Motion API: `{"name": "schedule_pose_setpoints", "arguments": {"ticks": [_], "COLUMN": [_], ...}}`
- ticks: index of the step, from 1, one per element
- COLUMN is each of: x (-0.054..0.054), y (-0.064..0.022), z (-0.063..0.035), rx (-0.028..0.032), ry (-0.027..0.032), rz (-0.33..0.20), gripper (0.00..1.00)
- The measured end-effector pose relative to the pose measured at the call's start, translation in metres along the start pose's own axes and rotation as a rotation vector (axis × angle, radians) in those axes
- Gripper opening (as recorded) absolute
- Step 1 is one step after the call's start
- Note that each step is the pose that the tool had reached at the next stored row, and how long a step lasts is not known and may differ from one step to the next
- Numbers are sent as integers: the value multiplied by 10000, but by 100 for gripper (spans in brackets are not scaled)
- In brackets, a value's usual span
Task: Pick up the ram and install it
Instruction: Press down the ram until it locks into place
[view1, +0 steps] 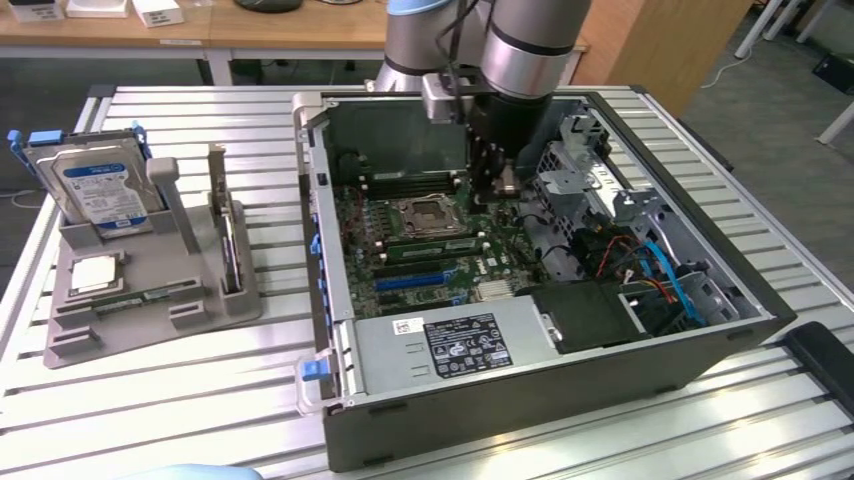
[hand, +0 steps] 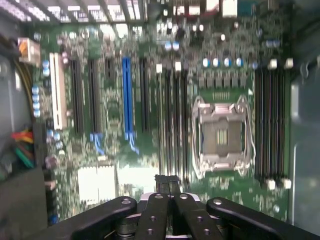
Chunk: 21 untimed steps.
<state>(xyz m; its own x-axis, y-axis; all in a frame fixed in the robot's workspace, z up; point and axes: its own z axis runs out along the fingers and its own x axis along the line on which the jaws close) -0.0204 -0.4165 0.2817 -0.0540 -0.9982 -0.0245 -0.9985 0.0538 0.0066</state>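
Hovering low inside open PC case, gripper over mobo, just to exterior view's right of empty CPU socket; fingertips pressed together; in wrist view tips sit at end of dark memory slots beside socket; ram, green stick, lies flat on grey tray at exterior view's left, near side of CPU chip, well apart from gripper; HDD upright at tray's far end
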Motion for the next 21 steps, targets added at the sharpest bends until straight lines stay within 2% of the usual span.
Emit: {"name": "schedule_pose_setpoints", "arguments": {"ticks": [2,4,10,21], "x": [-4,-6,-5,-1], "y": [-77,-101,-103,-108], "z": [0,0,28,200], "rx": [-2,-2,-2,-2], "ry": [-1,-1,-1,-1], "rz": [-11,-13,-11,-12], "gripper": [10,10,10,10]}}
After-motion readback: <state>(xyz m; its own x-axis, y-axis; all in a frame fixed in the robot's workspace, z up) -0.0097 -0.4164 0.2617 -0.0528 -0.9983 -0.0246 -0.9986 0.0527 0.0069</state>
